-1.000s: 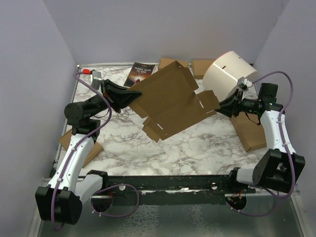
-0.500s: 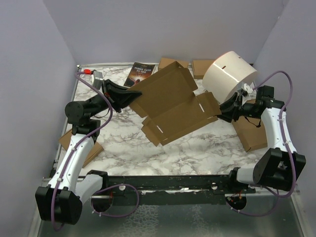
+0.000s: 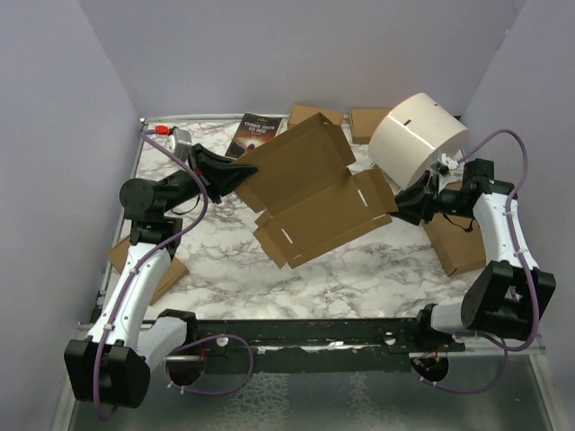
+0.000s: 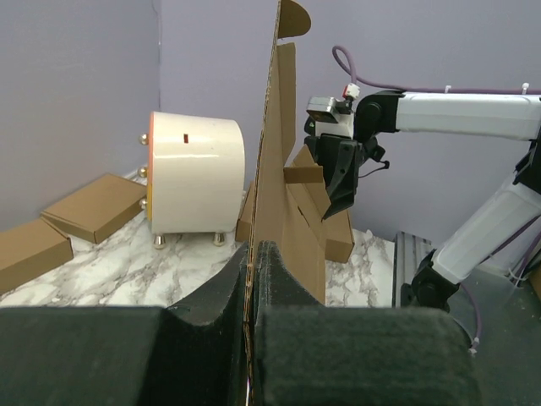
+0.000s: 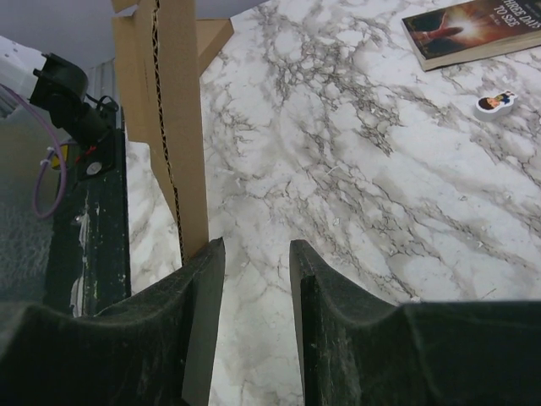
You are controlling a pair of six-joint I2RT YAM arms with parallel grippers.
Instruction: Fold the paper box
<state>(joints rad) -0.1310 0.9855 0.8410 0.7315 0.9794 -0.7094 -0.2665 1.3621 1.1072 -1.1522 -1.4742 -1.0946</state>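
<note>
The paper box (image 3: 310,193) is an open brown cardboard sheet with flaps, held tilted above the marble table. My left gripper (image 3: 235,177) is shut on its left edge. In the left wrist view the sheet (image 4: 283,169) stands edge-on, pinched between the pads of that gripper (image 4: 252,254). My right gripper (image 3: 402,205) is at the sheet's right flap. In the right wrist view this gripper (image 5: 257,249) is open with only table between the jaws. The cardboard flap (image 5: 173,127) lies just outside its left finger.
A white cylinder (image 3: 418,136) stands at the back right. A book (image 3: 252,133) lies at the back. Small brown boxes sit at the back (image 3: 310,115), under the right arm (image 3: 458,242) and at the left edge (image 3: 148,265).
My right gripper has moved slightly toward the front, still at the sheet's right flap. The sheet has shifted slightly left and down. The left gripper keeps its hold.
</note>
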